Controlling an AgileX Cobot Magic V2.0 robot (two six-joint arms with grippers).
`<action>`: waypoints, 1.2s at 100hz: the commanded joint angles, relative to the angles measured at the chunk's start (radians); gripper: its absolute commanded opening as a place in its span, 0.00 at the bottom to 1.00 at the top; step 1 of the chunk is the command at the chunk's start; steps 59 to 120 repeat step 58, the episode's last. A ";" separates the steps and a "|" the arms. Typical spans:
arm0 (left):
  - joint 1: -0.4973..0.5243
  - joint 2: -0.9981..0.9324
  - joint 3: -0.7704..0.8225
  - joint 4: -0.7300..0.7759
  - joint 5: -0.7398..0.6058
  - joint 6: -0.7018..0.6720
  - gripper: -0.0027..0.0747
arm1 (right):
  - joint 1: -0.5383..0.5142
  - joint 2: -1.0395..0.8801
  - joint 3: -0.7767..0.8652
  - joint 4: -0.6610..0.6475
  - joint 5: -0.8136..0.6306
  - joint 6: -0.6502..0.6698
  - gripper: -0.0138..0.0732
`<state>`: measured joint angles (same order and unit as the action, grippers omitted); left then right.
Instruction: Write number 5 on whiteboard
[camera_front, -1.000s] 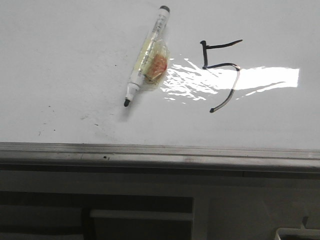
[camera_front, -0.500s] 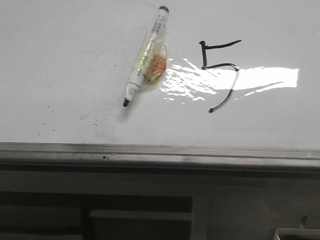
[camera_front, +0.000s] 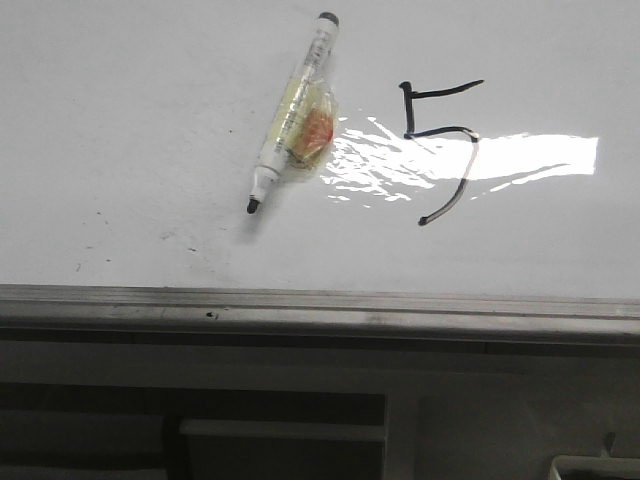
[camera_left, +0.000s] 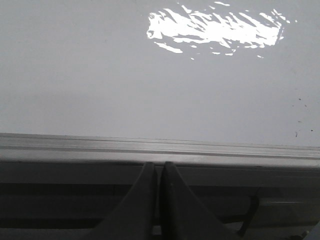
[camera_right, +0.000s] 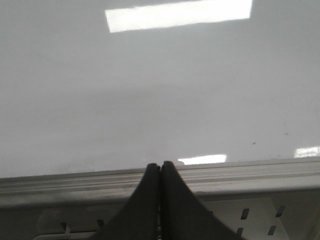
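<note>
Black marker strokes forming the number 5 (camera_front: 440, 150) are sitting on the whiteboard (camera_front: 120, 120), right of an uncapped marker (camera_front: 292, 115) lying tilted, crossing a bright glare patch (camera_front: 520, 155). Left gripper (camera_left: 156, 172) and right gripper (camera_right: 160, 172) are resting closed and empty at the grey edge rail (camera_front: 320, 305), well apart from the digit.

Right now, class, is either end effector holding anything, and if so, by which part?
Nothing is held. The left end effector and right end effector are both shut and empty; the marker lies loose on the whiteboard.
</note>
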<state>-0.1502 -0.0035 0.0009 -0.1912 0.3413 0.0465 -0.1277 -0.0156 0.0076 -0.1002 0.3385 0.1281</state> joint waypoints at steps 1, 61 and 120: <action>0.003 -0.027 0.024 -0.014 -0.046 -0.001 0.01 | -0.004 -0.012 0.024 -0.003 -0.019 -0.003 0.09; 0.003 -0.027 0.024 -0.014 -0.046 -0.001 0.01 | -0.004 -0.012 0.024 -0.003 -0.026 -0.003 0.09; 0.003 -0.027 0.024 -0.014 -0.046 -0.001 0.01 | -0.004 -0.012 0.024 -0.003 -0.026 -0.003 0.09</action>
